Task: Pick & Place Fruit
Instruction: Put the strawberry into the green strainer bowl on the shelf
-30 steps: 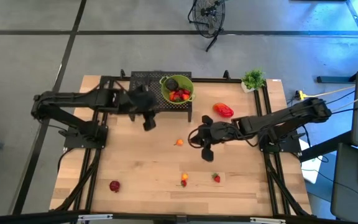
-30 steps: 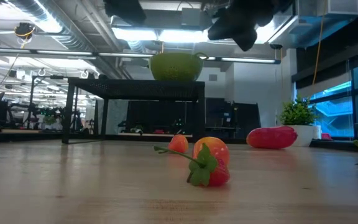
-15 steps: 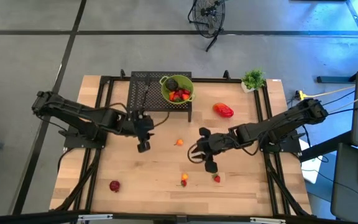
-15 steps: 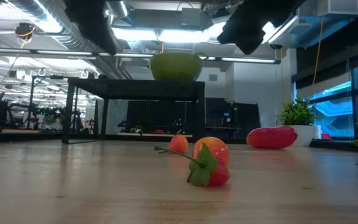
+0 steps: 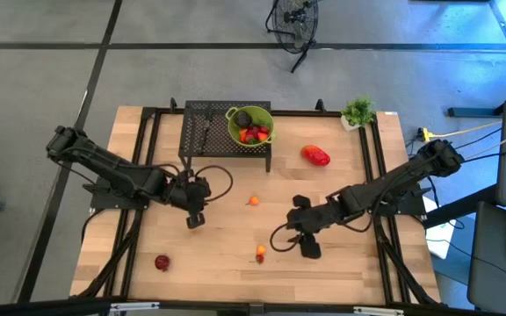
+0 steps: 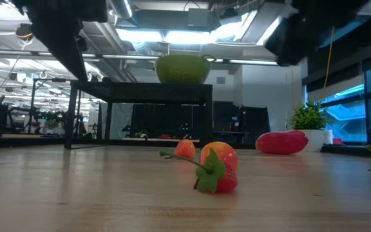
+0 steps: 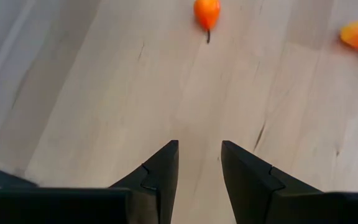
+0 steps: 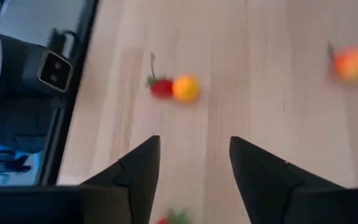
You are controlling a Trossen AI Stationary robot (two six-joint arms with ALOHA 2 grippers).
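Both arms have swung away from the rack toward the near half of the counter [image 5: 341, 272]: your left pincer [image 5: 195, 218] now hangs over bare wood left of centre, jaws narrowly parted and empty, and your right pincer [image 5: 308, 247] has dropped over the strawberry near the front edge, jaws apart with nothing between them yet.

Count what is done: the lime-green bowl [image 5: 235, 133] on the black rack [image 5: 202, 132] already holds one dark green fruit [image 5: 243, 118] and a few red pieces [image 5: 253, 134]; you cannot tell exactly how many.

Left on the counter, besides that strawberry, you have five:
- one glossy red oblong [image 5: 315, 155] toward the far right
- one small orange fruit [image 5: 252, 200] mid-counter
- one orange-and-red pair [image 5: 260, 254] near the front
- one red piece [image 5: 162, 262] by the front left

So you look roughly halfway.
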